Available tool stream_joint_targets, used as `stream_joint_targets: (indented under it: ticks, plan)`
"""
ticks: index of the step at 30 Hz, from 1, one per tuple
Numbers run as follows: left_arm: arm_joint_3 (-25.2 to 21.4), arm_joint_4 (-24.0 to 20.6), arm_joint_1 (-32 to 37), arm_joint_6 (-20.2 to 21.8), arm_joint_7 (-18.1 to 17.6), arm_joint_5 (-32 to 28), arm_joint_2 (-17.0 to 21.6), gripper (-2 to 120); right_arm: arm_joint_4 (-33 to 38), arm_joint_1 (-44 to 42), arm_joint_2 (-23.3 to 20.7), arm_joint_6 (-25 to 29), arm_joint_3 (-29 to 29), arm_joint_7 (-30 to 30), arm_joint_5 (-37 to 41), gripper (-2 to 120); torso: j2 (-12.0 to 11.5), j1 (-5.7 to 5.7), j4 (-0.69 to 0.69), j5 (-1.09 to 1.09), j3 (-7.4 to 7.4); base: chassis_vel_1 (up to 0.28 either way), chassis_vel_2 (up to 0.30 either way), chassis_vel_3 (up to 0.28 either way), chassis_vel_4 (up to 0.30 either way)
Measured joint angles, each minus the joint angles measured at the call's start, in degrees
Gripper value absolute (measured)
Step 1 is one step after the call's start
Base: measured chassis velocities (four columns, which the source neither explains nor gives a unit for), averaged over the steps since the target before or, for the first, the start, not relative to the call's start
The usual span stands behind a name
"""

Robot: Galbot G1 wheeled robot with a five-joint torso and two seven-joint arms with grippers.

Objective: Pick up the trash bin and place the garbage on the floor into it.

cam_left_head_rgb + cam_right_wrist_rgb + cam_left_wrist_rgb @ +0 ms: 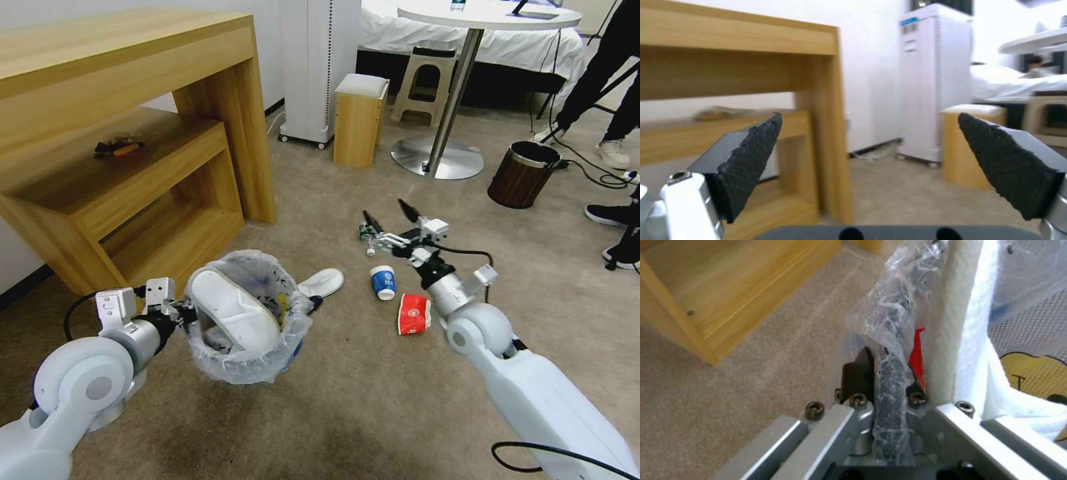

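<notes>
I have the left gripper [181, 311] clamped on the rim of the trash bin [248, 319], held above the floor [347, 400] with a slipper [230, 310] inside, while my right gripper [389, 220] hangs spread wide over the small bottle [367, 235].

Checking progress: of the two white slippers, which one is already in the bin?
The larger-looking slipper, standing inside the bagged bin held by the left gripper. The other slipper lies on the carpet behind the bin.

Left end effector [889, 386] clamped on trash bin [893, 323] rim; white slipper [960, 340] inside; carpet [751, 380] below.
</notes>
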Motion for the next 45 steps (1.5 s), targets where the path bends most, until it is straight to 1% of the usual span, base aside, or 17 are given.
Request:
stream_joint_targets:
  ticks: [2, 4, 5, 8, 9, 12, 20, 33, 36, 45]
  plan:
    - [-0.4, -0.1, 0.2, -0.1, -0.2, 0.2, -0.4, 0, 0.0, -0.5, 0.0, 0.0, 0.6, 1.0, -0.7, 100, 0.0, 0.0, 0.0, 0.0, 0.0, 0.0, 0.0, 0.0, 0.0]
    - [-2.4, -0.5, 0.8, -0.3, -0.4, 0.3, -0.8, 0, 0.2, -1.6, 0.2, -0.4, 2.5, 3.6, -2.1, 100, 0.0, 0.0, 0.0, -0.01, 0.0, 0.0, 0.0, 0.0, 0.0]
    - [-2.4, -0.5, 0.8, -0.3, -0.4, 0.3, -0.8, 0, 0.2, -1.6, 0.2, -0.4, 2.5, 3.6, -2.1, 100, 0.0, 0.0, 0.0, -0.01, 0.0, 0.0, 0.0, 0.0, 0.0]
    - [-6.1, -0.2, 1.9, -0.4, -1.2, 0.5, -0.8, 0, 0.2, -3.1, 0.2, -0.9, 4.9, 5.5, -3.2, 100, 0.0, 0.0, 0.0, 0.0, 0.0, 0.0, 0.0, 0.0, 0.0]
    - [-6.1, -0.2, 1.9, -0.4, -1.2, 0.5, -0.8, 0, 0.2, -3.1, 0.2, -0.9, 4.9, 5.5, -3.2, 100, 0.0, 0.0, 0.0, 0.0, 0.0, 0.0, 0.0, 0.0, 0.0]
    - [-8.3, 0.2, 3.0, -0.4, -1.5, 0.9, -0.6, 0, 0.1, -4.3, 0.2, -0.9, 6.9, 5.9, -3.9, 100, 0.0, 0.0, 0.01, -0.01, 0.0, 0.0, 0.0, 0.0, 0.0]
    - [-8.8, -0.1, 2.6, -0.2, -1.7, -0.1, -0.8, 0, -0.4, -6.2, 0.6, 0.5, 8.5, 5.5, -4.0, 100, 0.0, 0.0, 0.0, -0.01, 0.0, 0.0, 0.0, 0.0, 0.0]
    - [-8.8, -0.3, 2.4, -0.2, -1.8, -0.4, -0.9, 0, -0.5, -7.2, 0.9, 0.8, 9.2, 5.2, -3.7, 100, 0.0, 0.0, -0.01, -0.01, 0.0, 0.0, 0.0, 0.0, 0.0]
    - [-8.6, -0.6, 2.5, -0.2, -1.3, -0.8, -0.5, 0, -0.6, -7.6, 0.9, 1.2, 9.6, 4.5, -3.3, 100, 0.0, 0.0, 0.0, -0.01, 0.0, 0.0, 0.0, 0.0, 0.0]
    - [-8.2, -1.0, 2.5, -0.2, -1.0, -1.2, -0.6, 0, -1.6, -6.9, 1.0, 1.5, 8.7, 4.4, -3.2, 100, 0.0, -0.01, 0.01, 0.0, -0.01, -0.071, 0.068, 0.07, -0.076]
